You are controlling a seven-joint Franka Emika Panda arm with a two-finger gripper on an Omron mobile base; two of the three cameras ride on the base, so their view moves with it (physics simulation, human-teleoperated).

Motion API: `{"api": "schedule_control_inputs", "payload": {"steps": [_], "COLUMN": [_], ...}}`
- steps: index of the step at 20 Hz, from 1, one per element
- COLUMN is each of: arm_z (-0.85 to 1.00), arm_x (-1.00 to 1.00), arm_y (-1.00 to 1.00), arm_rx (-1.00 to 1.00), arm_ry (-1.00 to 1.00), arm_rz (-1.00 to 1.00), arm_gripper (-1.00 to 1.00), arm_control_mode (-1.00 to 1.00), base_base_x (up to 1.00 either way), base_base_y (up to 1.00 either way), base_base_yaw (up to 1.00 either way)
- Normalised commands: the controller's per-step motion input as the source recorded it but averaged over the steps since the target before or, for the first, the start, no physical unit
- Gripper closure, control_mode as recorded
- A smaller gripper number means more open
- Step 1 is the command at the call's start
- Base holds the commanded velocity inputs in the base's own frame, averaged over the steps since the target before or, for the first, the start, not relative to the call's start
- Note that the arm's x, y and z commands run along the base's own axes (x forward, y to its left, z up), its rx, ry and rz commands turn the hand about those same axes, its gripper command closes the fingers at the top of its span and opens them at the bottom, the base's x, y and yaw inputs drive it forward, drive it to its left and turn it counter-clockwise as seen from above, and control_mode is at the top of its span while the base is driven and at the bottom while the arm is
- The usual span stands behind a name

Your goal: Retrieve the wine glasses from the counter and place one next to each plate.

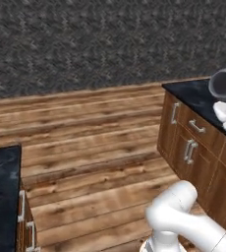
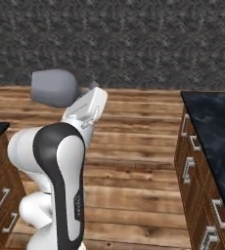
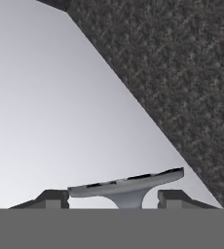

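The gripper [image 3: 113,199] holds a wine glass [image 3: 128,187]: in the hand view the glass's round foot lies between the two dark fingertips [image 3: 53,198], its short stem running down between them, so the jaws stand fairly wide but pinched on the glass rather than spread free. In the right base view the glass's grey rounded bowl [image 2: 53,88] shows at the end of the white arm [image 2: 56,161], carried high over the wooden floor [image 2: 134,161], with a grey speckled wall [image 2: 134,39] far behind. The black marble counter [image 2: 217,132] on brown cabinets lies to the right, well apart from the glass, and another stretch of it shows at the near left. I cannot see any plate from here, so the spot to set it down is not yet in sight. The glass looks light, stiff, smooth and fragile, with a thin stem that would snap under a sideways knock. By my judgement the stem just under the foot is the right place to grip, with gentle pressure, and the carry should be slow, since the smooth surface could slip between the pads.
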Motion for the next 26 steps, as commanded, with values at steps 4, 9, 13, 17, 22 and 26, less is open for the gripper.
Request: {"api": "schedule_control_inputs", "payload": {"steps": [4,9,13,17,22,26], "arm_z": [0.00,0.00,0.00,0.00,0.00,0.00], "arm_x": [0.00,0.00,0.00,0.00,0.00,0.00], "arm_y": [0.00,0.00,0.00,0.00,0.00,0.00], "arm_rx": [0.00,0.00,0.00,0.00,0.00,0.00], "arm_ry": [0.00,0.00,0.00,0.00,0.00,0.00], "arm_rz": [0.00,0.00,0.00,0.00,0.00,0.00], "arm_gripper": [1.00,1.00,1.00,1.00,1.00,1.00], "arm_control_mode": [1.00,1.00,1.00,1.00,1.00,1.00], "base_base_x": [1.00,1.00,1.00,1.00,1.00,1.00], "base_base_y": [0.00,0.00,0.00,-0.08,-0.23,-0.09], "base_base_yaw": [0.00,0.00,0.03,0.33,0.52,0.76]}}
